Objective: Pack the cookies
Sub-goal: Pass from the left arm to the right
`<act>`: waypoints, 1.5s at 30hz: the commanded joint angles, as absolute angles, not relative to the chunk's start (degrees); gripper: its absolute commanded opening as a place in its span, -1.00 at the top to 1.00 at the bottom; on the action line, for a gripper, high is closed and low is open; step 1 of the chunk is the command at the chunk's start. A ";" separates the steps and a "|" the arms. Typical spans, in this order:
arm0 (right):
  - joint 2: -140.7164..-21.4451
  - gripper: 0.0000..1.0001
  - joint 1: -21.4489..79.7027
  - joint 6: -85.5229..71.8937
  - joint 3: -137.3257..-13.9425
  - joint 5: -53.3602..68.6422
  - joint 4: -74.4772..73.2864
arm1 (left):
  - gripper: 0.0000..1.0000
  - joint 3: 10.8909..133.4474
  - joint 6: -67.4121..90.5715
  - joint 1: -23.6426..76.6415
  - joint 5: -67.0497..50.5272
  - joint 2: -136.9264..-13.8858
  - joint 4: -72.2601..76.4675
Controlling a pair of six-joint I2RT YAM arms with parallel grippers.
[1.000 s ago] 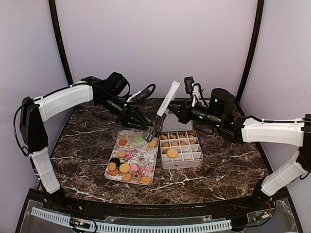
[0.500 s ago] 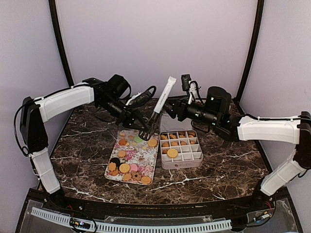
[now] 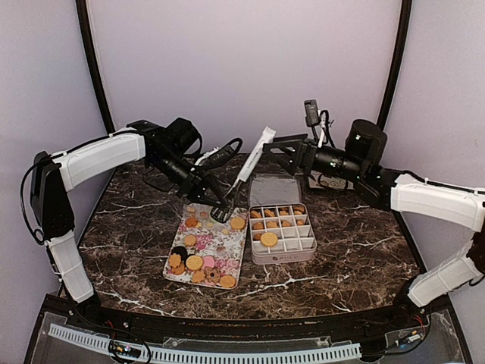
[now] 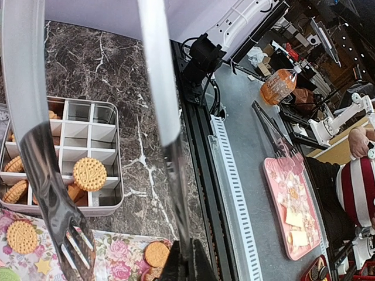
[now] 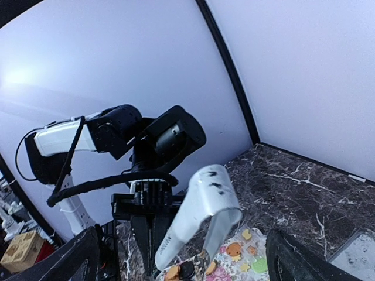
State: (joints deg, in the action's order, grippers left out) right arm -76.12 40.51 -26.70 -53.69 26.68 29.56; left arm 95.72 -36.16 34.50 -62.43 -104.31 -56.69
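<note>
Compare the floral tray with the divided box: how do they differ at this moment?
The floral tray is shallow and flower-patterned; the divided box is plain, pale, walled and split into compartments. The tray's cookies lie loose in mixed colours: tan, pink, green, dark. The box's are all golden-tan, mostly in its far rows. Shared: both sit side by side on the marble table and hold cookies.

Tray (image 3: 224, 236) on bench (image 3: 129, 227), just left of divided box (image 3: 281, 257). Cookies (image 3: 194, 262) on tray and mostly in box's rear cells. Tongs (image 3: 244, 171) above tray's far edge.
</note>
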 commanded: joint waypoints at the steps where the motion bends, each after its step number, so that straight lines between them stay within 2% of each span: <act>1: -81.32 -1.00 40.17 -23.82 -62.84 40.28 20.79 | 1.00 96.57 -38.31 34.19 -62.06 -102.49 -58.12; 5: -83.83 -1.00 40.06 -24.51 -64.39 42.04 20.47 | 1.00 96.59 -38.77 34.19 -61.62 -102.27 -58.30; 10: -84.78 -0.88 40.08 -25.71 -63.96 43.73 22.59 | 1.00 96.68 -39.79 34.21 -61.32 -102.05 -59.21; 20: -88.67 -0.39 40.08 -27.92 -66.99 51.32 21.72 | 1.00 97.31 -41.40 34.21 -61.71 -102.05 -60.91; 34: -93.70 0.04 40.25 -31.05 -71.75 55.60 20.65 | 1.00 97.14 -43.55 34.28 -60.10 -102.12 -62.67; 41: -91.83 0.33 40.25 -28.67 -71.46 54.57 17.81 | 1.00 96.97 -43.43 34.30 -59.01 -102.26 -62.13; 45: -88.84 0.45 40.17 -26.59 -70.47 51.85 15.47 | 0.84 97.03 -43.19 34.33 -57.67 -102.26 -61.86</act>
State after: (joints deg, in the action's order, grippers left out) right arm -93.25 39.81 -27.88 -69.78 52.64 17.58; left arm 96.09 -41.87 34.50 -58.94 -104.31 -62.13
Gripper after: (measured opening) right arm 0.291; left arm 0.027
